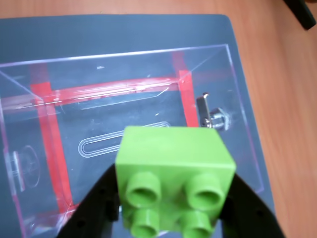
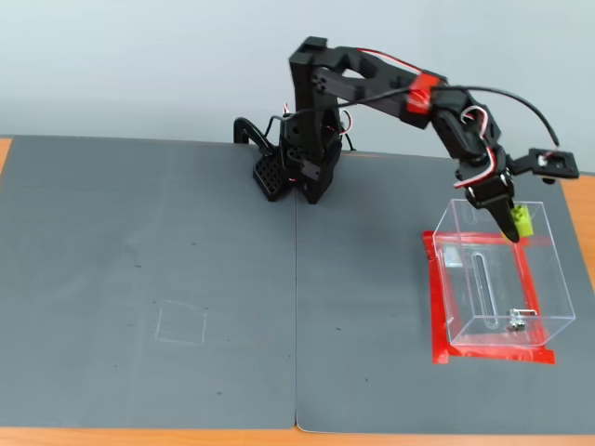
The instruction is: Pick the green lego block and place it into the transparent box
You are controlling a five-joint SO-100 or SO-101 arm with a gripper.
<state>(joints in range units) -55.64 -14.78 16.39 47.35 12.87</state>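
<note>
Over the clear box (image 2: 507, 283), at the right side of the fixed view, the arm (image 2: 372, 84) reaches out from its base (image 2: 302, 163) w/ the pincer (image 2: 514, 226) pointing down at the box's far rim. Pincer is closed on the green block (image 2: 522, 220); block is held off the mat, at approx. rim height, not resting on anything. Wrist view: block (image 1: 174, 176) fills the lower centre, four round studs facing the camera, black pincer fingers (image 1: 94, 203) pressed against its left and right sides. Behind it the box (image 1: 124, 84) is seen from above, open top, thin clear walls. Red tape (image 1: 49, 134) runs in strips around the box base; in the fixed view the same tape (image 2: 483, 355) frames the base on the mat. Long rounded slot (image 1: 104, 144) shows in the box's floor, and a small metal fitting (image 1: 212, 115) sits on the right-hand wall in the wrist view; in the fixed view the fitting (image 2: 516, 321) is at the middle of the box's front wall. Box stands on a dark grey mat (image 2: 167, 279), which lies on a wooden desk (image 1: 282, 74). Faint square outline (image 2: 181, 322) is marked on the mat's left half, well apart from the box. Red and white wires (image 2: 474, 116) loop along the arm's forearm.
</note>
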